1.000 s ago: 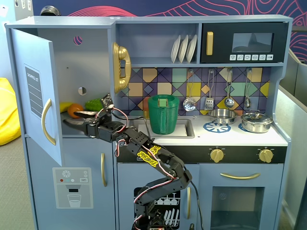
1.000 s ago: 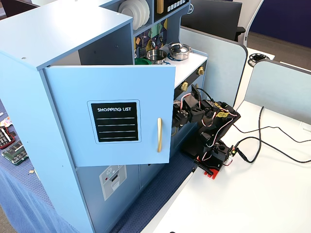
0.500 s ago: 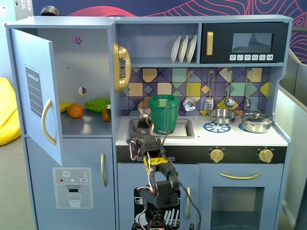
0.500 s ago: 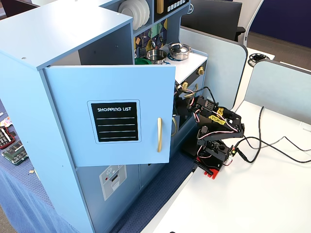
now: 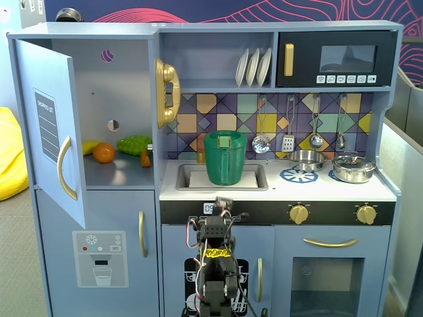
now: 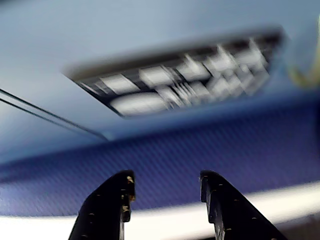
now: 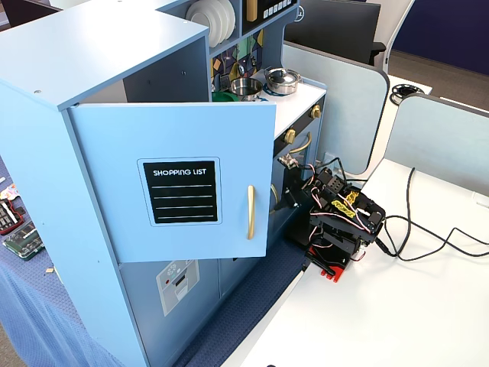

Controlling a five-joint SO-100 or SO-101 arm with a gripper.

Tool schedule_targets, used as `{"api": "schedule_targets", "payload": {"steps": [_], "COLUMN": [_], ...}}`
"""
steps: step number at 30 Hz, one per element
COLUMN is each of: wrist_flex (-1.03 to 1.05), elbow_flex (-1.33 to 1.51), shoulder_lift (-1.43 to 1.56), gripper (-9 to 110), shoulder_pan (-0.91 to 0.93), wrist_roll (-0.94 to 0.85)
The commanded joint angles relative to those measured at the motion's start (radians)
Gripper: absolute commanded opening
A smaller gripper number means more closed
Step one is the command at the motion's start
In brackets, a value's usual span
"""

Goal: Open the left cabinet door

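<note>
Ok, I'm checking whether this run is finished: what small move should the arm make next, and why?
Probably none beyond settling into its rest pose. The left cabinet door is swung wide open, exposing the orange on the shelf inside. The tool is open and empty, and the arm sits folded low in front of the kitchen, well clear of the gold handle.

Bright, even light; blurred wrist view

Wrist view: badly blurred; the panel graphic can't be made out.
End effector: only 2 fingertips show, the rest cut off below.
Arm base: cropped by the bottom edge.
</note>
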Motion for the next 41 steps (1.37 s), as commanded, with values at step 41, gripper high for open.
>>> {"api": "schedule_targets", "payload": {"steps": [41], "wrist_flex": [0.282], "elbow_flex": [0.13], "shoulder_lift": [0.02], "gripper": [5], "shoulder_pan": [0.012], "wrist_roll": [-0.104]}}
